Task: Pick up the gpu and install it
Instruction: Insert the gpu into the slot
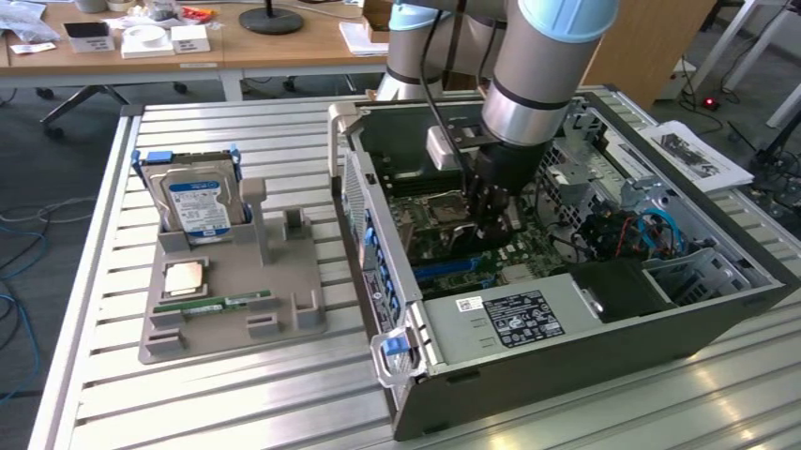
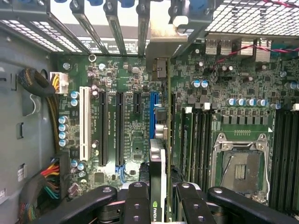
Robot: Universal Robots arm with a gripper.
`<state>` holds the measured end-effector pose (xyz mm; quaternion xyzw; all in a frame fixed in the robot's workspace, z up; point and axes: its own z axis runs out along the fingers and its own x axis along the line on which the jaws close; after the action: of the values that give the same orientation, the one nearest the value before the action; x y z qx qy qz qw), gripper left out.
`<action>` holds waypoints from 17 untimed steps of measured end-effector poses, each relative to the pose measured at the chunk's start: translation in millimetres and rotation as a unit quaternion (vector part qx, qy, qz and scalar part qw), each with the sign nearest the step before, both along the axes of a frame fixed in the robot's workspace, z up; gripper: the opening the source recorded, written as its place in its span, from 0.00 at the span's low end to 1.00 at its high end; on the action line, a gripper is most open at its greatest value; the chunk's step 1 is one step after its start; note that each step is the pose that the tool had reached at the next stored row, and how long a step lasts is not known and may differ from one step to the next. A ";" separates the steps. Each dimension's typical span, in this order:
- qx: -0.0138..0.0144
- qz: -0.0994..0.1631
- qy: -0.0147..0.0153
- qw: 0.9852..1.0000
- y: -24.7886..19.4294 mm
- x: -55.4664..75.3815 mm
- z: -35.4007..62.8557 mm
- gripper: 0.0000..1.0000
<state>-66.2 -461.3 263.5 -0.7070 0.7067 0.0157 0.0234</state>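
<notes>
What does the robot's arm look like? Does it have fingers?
The arm is made of shiny silver-grey tubes with light blue caps at the joints. A thin black cable runs beside it. Yes, it has fingers: chunky black bars joined by round silver bolts.

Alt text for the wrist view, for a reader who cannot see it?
The gripper holds the gpu edge-on over the motherboard inside the computer case, near a blue expansion slot. An empty processor socket lies nearby.
</notes>
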 end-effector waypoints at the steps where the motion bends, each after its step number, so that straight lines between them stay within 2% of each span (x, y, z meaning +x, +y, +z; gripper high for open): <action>1: 0.000 0.000 0.000 1.000 0.0 -1.0 -0.1 0.27; 8: 0.000 0.000 0.000 1.000 -2.1 -3.8 -0.3 0.27; 17: 0.000 0.000 0.000 1.000 -2.2 -7.5 -0.4 0.27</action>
<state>-73.7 -463.5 263.1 -0.7070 0.7066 0.0156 0.0234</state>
